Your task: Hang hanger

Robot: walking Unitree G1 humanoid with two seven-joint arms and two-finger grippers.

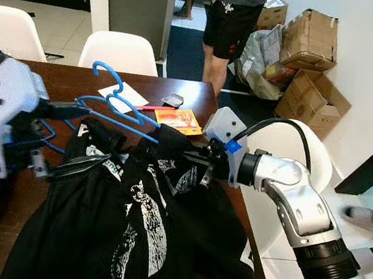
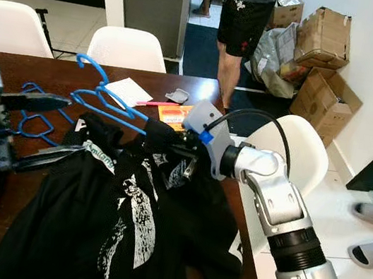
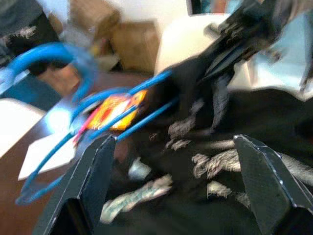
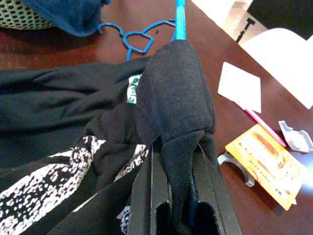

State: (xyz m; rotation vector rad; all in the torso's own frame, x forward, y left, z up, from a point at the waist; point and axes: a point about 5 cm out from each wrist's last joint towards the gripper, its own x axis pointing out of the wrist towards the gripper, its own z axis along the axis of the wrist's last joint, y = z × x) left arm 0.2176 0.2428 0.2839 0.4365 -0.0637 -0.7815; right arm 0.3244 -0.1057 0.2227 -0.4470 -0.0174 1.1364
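1. Dark polished wood forms the worktop (image 1: 180, 94), with white moulded chairs (image 1: 119, 51) round it, crumpled cardboard boxes (image 1: 311, 38) against the far wall and a person (image 1: 232, 18) standing beyond on the tiled floor.
2. Across the worktop lies a black T-shirt (image 1: 134, 238), soft and limp, printed with a cracked white graphic; it slumps in folds because nothing stiff fills it yet.
3. A blue hanger (image 1: 117, 103) of thin, smooth wire or plastic rises out of the shirt's neck end, its hook up and free above the wood, one arm already buried under the cloth.
4. At that shoulder, the right gripper (image 4: 177, 196) has its black fingers closed on a bunched ridge of the shirt's shoulder fabric, apparently to draw the cloth over the hanger's arm.
5. On the robot's left, the left gripper (image 3: 176, 166) hovers wide apart and empty above the collar, likely ready to steady the hanger.
6. A second blue hanger (image 4: 139, 36) lies flat on the wood beside a dark blue cloth (image 4: 68, 12).
7. Beyond the shirt rest a glossy orange card (image 1: 178, 119), a white paper (image 1: 124, 93) and a pink pen (image 4: 266, 128).
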